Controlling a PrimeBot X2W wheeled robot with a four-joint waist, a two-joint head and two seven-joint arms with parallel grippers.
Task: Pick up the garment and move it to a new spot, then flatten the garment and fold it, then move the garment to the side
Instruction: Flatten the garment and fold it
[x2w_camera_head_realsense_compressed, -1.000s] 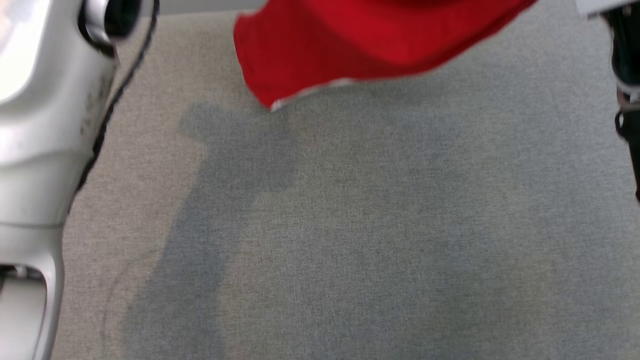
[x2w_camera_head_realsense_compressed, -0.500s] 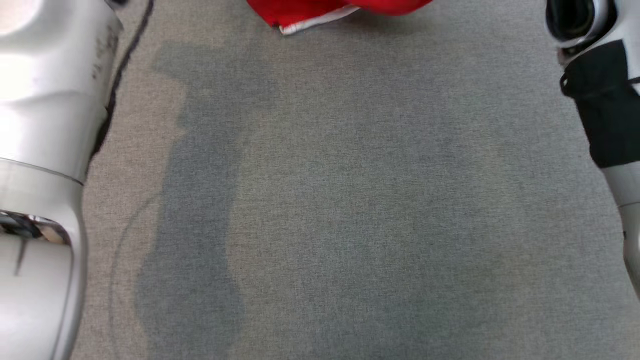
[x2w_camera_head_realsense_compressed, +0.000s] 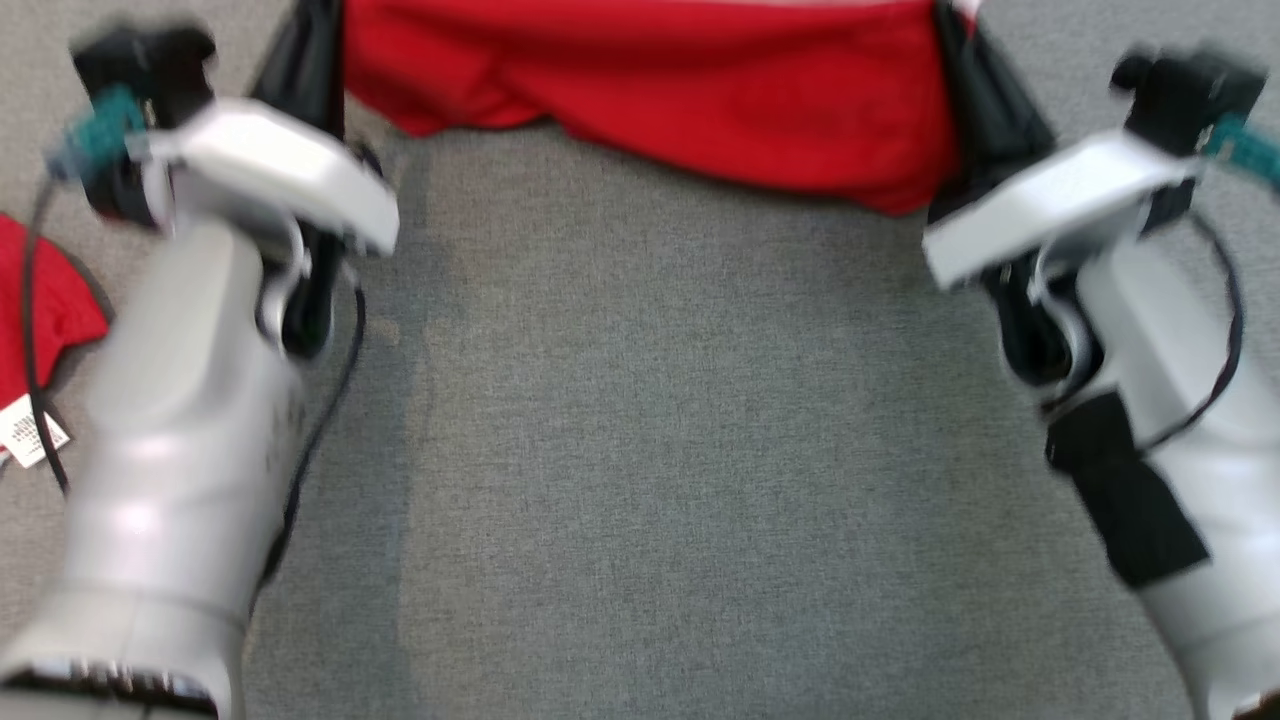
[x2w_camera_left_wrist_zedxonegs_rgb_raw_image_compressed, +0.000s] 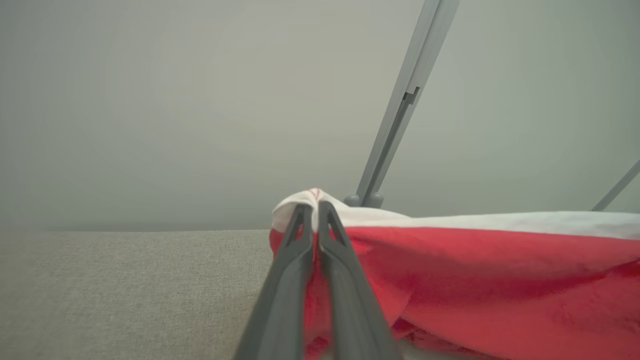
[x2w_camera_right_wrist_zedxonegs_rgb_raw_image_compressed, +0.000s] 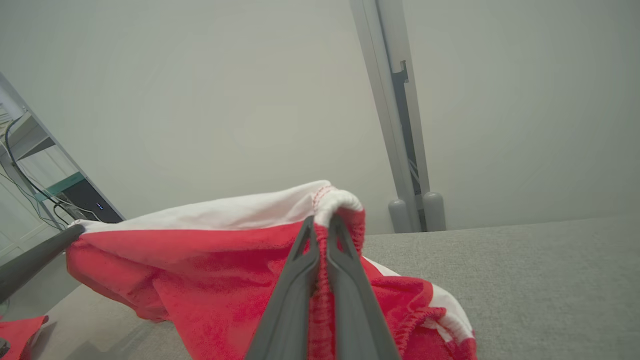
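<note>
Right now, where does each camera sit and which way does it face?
Head view: on the head, facing down at the mat; left forearm and right forearm show.
Left wrist view: along the left claw, shut on the red garment.
Right wrist view: along the right claw, likewise.
Both wrist views share the garment's white hem.

We see the garment (x2w_camera_head_realsense_compressed: 640, 100), a red cloth with a white band along one edge, stretched sideways between our two hands. The left hand (x2w_camera_left_wrist_zedxonegs_rgb_raw_image_compressed: 315, 210) pinches one bunched, white-edged corner at its fingertips, and the right hand (x2w_camera_right_wrist_zedxonegs_rgb_raw_image_compressed: 322, 222) pinches the opposite corner. The white band runs along the top from one hand to the other, the red body sags beneath it in soft folds, and below the right hand the lowest folds lie crumpled on the grey worktop (x2w_camera_right_wrist_zedxonegs_rgb_raw_image_compressed: 525, 280).
</note>
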